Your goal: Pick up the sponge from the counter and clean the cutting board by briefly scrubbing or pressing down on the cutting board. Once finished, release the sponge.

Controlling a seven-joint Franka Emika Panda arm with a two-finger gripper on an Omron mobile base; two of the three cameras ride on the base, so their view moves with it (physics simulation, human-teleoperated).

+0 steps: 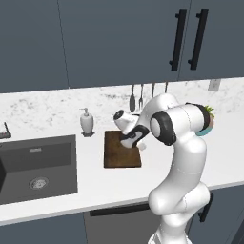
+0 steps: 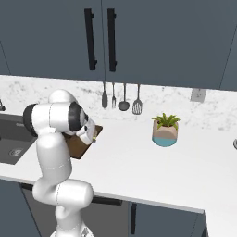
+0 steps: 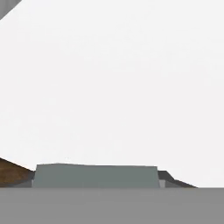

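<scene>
The dark brown cutting board point(image 1: 119, 153) lies on the white counter point(image 1: 95, 183) just right of the sink. My gripper point(image 1: 139, 144) hangs low over the board's right edge, pointing down. In the hand view the sponge point(image 3: 96, 176) shows its grey-green face, spanning the gap between my two dark fingertips point(image 3: 166, 176), so the gripper point(image 3: 96, 180) is shut on the sponge. From the right base view a bit of yellow sponge point(image 2: 94, 136) peeks out under the hand, at the board's point(image 2: 79, 149) right edge. A brown corner of the board point(image 3: 11, 172) sits at the hand view's lower left.
A dark sink point(image 1: 38, 164) is recessed left of the board, with a white soap dispenser point(image 1: 86, 121) behind it. Utensils point(image 2: 122, 99) hang on the marble backsplash. A potted plant point(image 2: 165, 130) stands to the right on open white counter. Dark cabinets hang overhead.
</scene>
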